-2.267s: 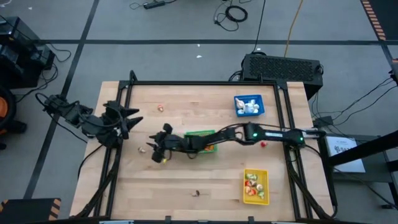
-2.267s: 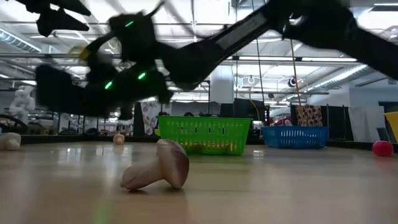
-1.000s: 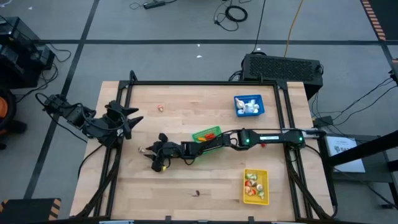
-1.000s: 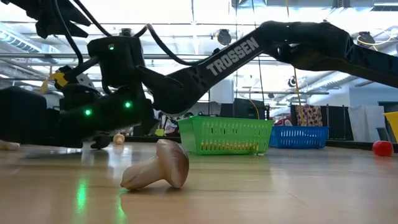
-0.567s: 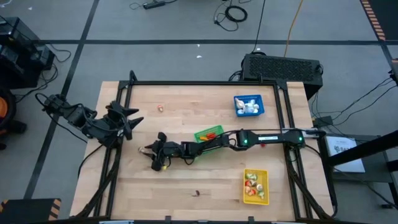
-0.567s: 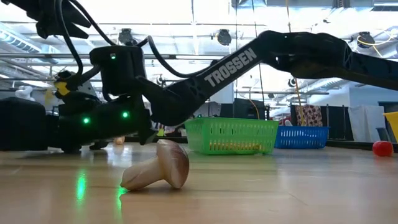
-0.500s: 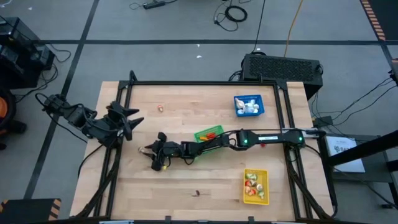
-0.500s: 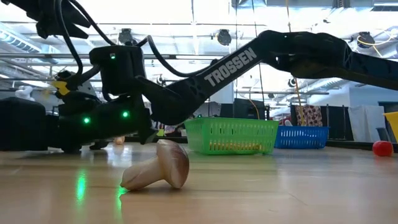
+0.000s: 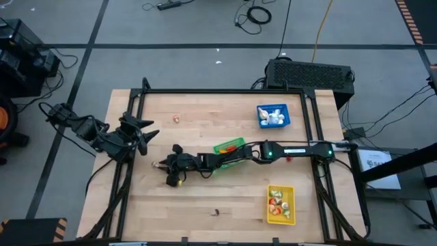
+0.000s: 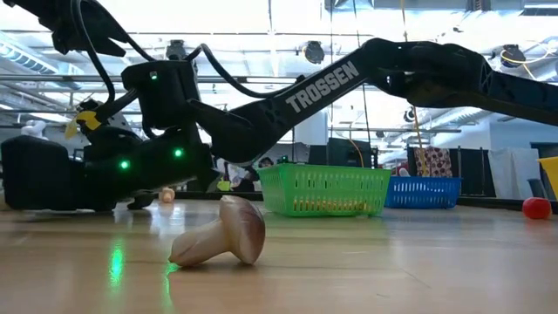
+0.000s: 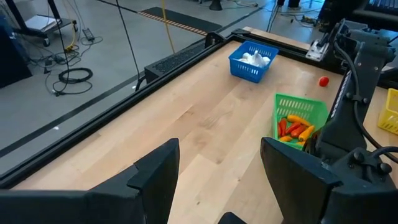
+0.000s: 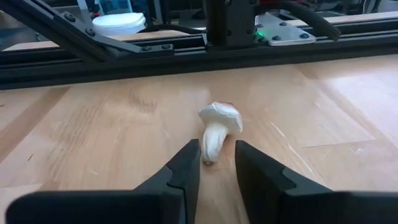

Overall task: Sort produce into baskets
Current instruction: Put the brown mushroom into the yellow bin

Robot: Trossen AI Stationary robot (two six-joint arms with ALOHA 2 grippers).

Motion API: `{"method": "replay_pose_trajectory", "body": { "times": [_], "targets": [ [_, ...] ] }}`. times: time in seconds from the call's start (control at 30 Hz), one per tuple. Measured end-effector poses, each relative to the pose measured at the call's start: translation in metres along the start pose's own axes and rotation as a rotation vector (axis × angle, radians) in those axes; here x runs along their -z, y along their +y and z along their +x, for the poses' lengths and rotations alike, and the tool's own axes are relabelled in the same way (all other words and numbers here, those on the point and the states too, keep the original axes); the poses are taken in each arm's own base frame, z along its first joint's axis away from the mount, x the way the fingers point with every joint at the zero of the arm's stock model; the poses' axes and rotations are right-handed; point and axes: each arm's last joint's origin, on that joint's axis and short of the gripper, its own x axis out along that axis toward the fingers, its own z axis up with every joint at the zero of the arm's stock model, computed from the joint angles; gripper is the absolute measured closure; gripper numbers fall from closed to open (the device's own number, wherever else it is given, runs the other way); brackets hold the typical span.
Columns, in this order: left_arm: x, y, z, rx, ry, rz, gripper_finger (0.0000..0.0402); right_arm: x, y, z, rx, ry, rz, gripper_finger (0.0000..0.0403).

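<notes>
Near the table's left side, the right gripper (image 12: pixel 211 163) sits low with fingers parted around a white mushroom (image 12: pixel 217 129), not yet clamped. Next: squeeze, lift, carry to the blue basket (image 9: pixel 273 115). Left gripper (image 9: pixel 140 131) waits open.

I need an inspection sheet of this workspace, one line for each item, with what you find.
Surface: wooden table, black frame around it.
Job's things: blue basket holds white pieces; green basket holds orange and red pieces; yellow basket holds mixed pieces. Loose: white mushroom, brown mushroom, red piece, small piece.
Clutter: nothing seen.
Grippers: right gripper open, low at the white mushroom; left gripper open, waiting at the table's left edge.
Cables: several on the floor.
Surroundings: black box behind the table.
</notes>
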Motion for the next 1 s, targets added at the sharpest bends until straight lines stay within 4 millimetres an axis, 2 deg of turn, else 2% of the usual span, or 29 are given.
{"method": "replay_pose_trajectory", "body": {
  "times": [0.3, 0.6, 0.77, 0.87, 1.0],
  "targets": [
    [0.0, -0.001, 0.001, -0.003, 0.002, 0.004, 0.0169, 0.001, 0.0, 0.0, -0.005, 0.01, -0.003, 0.0321],
    [0.0, -0.001, 0.001, -0.003, 0.002, 0.004, 0.0169, 0.001, -0.001, 0.0, -0.019, 0.013, -0.015, 0.0394],
    [0.0, -0.001, 0.001, -0.003, 0.002, 0.004, 0.0169, -0.001, -0.001, 0.0, -0.041, -0.008, -0.025, 0.0402],
    [0.0, -0.001, 0.001, -0.002, 0.004, 0.005, 0.0169, -0.006, -0.002, -0.001, -0.046, -0.014, -0.026, 0.0402],
    [0.002, 0.0, 0.001, -0.008, 0.019, 0.022, 0.0169, -0.024, -0.002, -0.007, -0.053, 0.034, -0.026, 0.0403]
  ]
}}
